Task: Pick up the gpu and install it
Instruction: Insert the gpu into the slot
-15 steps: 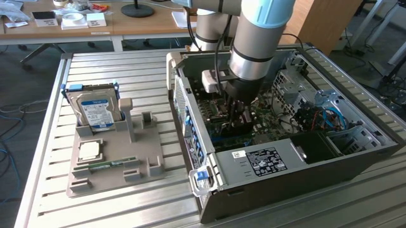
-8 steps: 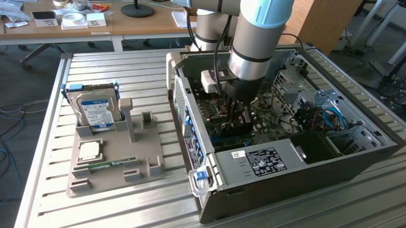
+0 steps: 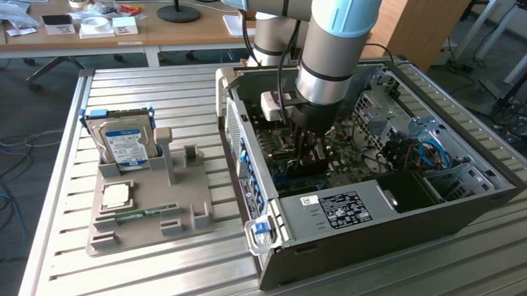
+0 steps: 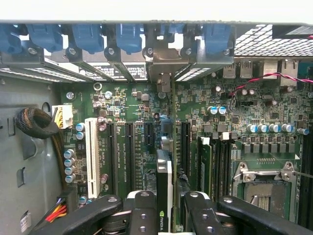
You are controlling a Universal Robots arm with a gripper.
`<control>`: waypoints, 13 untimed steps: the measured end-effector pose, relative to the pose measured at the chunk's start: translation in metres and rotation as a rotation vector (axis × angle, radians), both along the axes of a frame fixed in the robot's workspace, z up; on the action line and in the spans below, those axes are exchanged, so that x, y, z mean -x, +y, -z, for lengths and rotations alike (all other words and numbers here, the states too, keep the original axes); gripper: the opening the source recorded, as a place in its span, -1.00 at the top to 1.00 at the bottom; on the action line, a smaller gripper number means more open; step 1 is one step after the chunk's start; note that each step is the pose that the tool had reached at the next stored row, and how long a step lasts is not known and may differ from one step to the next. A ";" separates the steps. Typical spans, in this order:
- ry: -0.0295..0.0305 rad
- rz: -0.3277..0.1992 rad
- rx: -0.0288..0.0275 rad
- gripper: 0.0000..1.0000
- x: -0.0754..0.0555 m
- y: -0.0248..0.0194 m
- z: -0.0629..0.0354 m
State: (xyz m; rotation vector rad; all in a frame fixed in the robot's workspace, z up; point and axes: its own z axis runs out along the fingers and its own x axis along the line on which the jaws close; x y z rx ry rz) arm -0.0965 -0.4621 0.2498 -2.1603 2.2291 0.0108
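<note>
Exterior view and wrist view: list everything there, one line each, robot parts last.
computer case: one, grey-black, open, on the slatted table.
motherboard: one, green, inside the case.
gpu: one, black, edge-on over the motherboard slots, held between the jaws.
parts holder: one, grey-tan, on the table toward the exterior view's left of the case.
hard drive: one, silver with blue-white label, upright in the holder.
RAM stick: one, green, flat on the holder.
arm: one, grey with light blue, reaching down into the case.
gripper: one, black, shut on the gpu.
</note>
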 end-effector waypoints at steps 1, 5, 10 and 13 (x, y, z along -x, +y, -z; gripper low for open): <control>0.0000 0.000 0.0000 0.47 0.000 0.0000 0.0000; 0.0000 0.000 -0.0001 0.47 0.000 0.0000 0.0000; -0.0001 0.000 -0.0002 0.34 0.000 0.0001 0.0001; 0.0000 0.000 0.0001 0.10 0.000 0.0000 0.0000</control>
